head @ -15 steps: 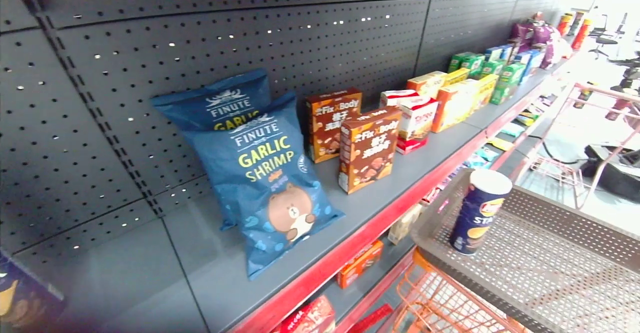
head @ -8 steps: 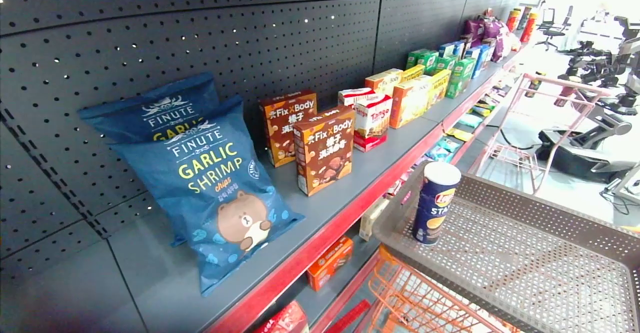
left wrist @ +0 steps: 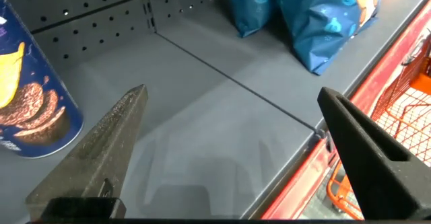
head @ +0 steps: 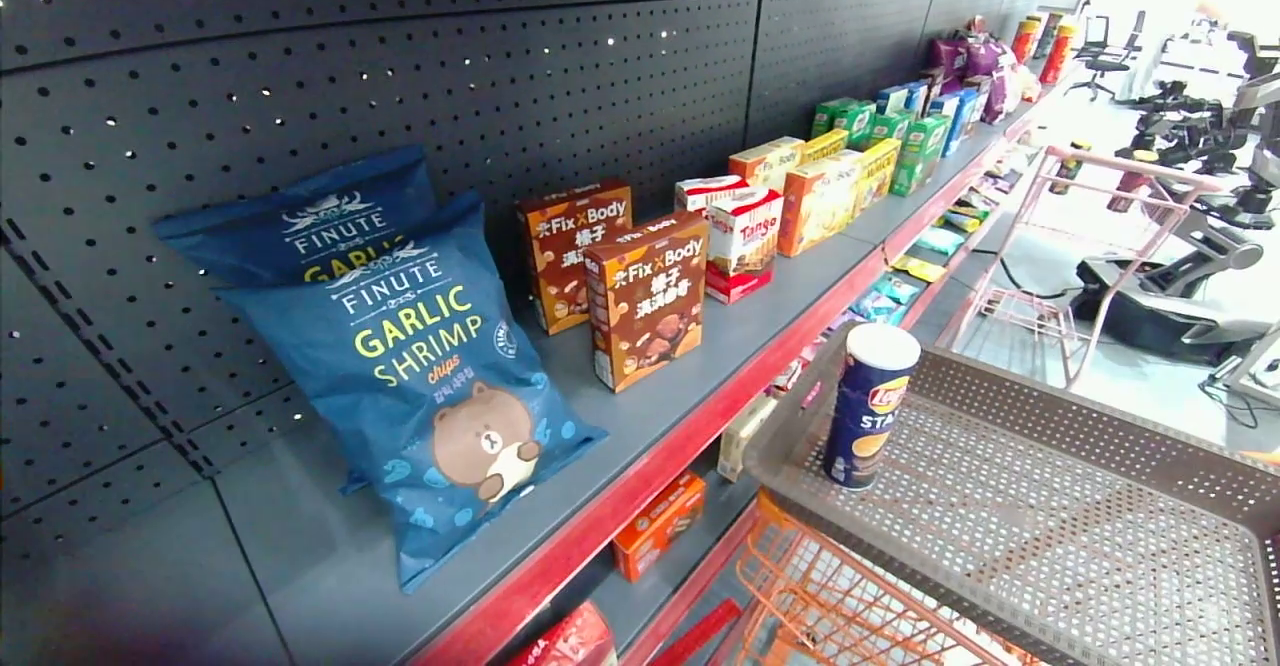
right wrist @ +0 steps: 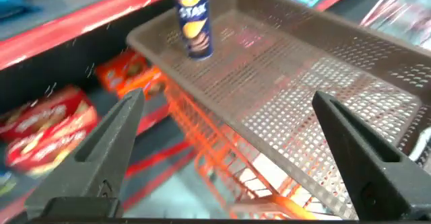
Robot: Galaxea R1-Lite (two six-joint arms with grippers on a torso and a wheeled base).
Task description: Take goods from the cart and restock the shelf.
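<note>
Now, the chip can [head: 868,406] looked light, rigid, slick — a mid-body pinch, likely — with left gripper [left wrist: 232,93] and right gripper [right wrist: 227,97] gaping empty.

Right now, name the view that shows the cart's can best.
Head view: the can stands upright, whole, in the cart tray. The right wrist view has it farther off, lid cut off. The left wrist view faces the shelf.

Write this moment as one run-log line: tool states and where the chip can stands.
left tool: open, over shelf | right tool: open, by cart tray | chip can: upright in tray
</note>
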